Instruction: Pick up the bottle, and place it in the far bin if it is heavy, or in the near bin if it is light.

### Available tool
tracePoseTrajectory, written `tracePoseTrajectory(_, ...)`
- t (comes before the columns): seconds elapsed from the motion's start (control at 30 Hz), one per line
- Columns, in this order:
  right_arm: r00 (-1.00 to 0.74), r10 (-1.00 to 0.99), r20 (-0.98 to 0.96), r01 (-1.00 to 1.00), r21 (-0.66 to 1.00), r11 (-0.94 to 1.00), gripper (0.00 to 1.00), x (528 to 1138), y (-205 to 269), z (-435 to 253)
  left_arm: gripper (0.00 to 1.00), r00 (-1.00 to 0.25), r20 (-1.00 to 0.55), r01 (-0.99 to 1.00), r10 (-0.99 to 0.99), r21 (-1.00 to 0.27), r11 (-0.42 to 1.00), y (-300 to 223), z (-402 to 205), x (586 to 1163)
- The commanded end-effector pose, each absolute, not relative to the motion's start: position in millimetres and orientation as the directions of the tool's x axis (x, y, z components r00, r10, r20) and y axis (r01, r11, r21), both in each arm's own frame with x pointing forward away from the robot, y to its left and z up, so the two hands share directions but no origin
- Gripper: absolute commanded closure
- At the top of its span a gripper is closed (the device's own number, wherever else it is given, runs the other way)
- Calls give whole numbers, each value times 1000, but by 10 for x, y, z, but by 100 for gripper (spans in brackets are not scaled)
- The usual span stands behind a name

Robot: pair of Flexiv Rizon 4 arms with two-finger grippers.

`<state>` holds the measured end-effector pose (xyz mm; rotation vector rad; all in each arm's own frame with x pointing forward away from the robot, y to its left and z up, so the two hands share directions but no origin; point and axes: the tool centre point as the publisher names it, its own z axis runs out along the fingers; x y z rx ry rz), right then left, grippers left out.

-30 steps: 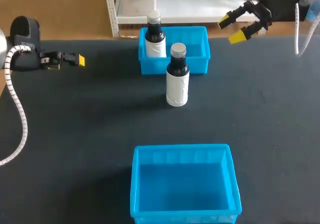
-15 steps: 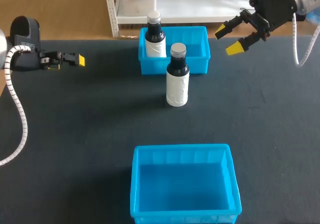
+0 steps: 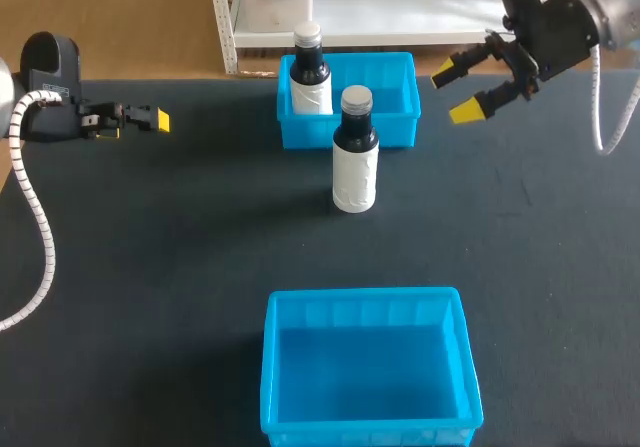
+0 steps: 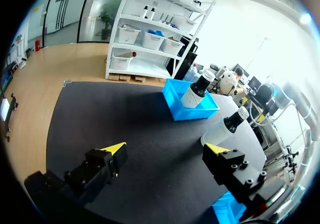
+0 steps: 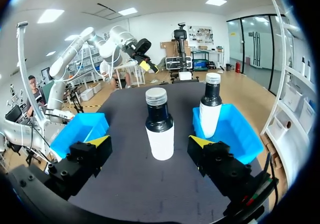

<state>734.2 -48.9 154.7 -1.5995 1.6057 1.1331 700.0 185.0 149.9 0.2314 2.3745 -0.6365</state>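
A dark bottle with a white label and grey cap (image 3: 355,150) stands upright on the black table, just in front of the far blue bin (image 3: 397,79). A second bottle (image 3: 310,69) stands inside that bin at its left end. The near blue bin (image 3: 368,367) holds nothing. My right gripper (image 3: 463,88) hangs open, up and to the right of the free bottle, apart from it; in the right wrist view the bottle (image 5: 159,124) is straight ahead of the gripper (image 5: 150,143). My left gripper (image 3: 150,119) is open at the table's left edge, with the bottle (image 4: 225,129) far ahead of it.
The black table surface (image 3: 180,267) stretches bare between the two bins and on both sides. In the right wrist view the far bin (image 5: 236,130) lies beside the free bottle, and the near bin (image 5: 80,130) lies on the other side.
My right gripper has come down and a little toward the bottle, staying open. The left arm and both bottles have not moved.
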Motion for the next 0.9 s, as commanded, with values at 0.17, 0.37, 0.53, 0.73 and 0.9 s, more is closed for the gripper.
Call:
tracePoseTrajectory(0.17,-94,-462,-882,-995,102,8,0,7319,-489,1529,0,-767,-642,321,0,-383,866,1850,1499,7000)
tracePoseTrajectory(0.37,-95,-454,-886,-995,104,6,0,7357,-497,1526,0,-767,-642,321,0,-383,866,1850,1499,7000)
tracePoseTrajectory(0.53,-102,-443,-890,-994,112,4,0,7403,-503,1509,0,-767,-642,321,0,-383,866,1850,1499,7000)
tracePoseTrajectory(0.73,-90,-437,-895,-994,108,-16,0,7401,-477,1503,0,-767,-642,321,0,-383,866,1850,1499,7000)
tracePoseTrajectory(0.9,-85,-436,-896,-995,100,-12,0,7363,-432,1468,0,-767,-642,321,0,-383,866,1850,1499,7000)
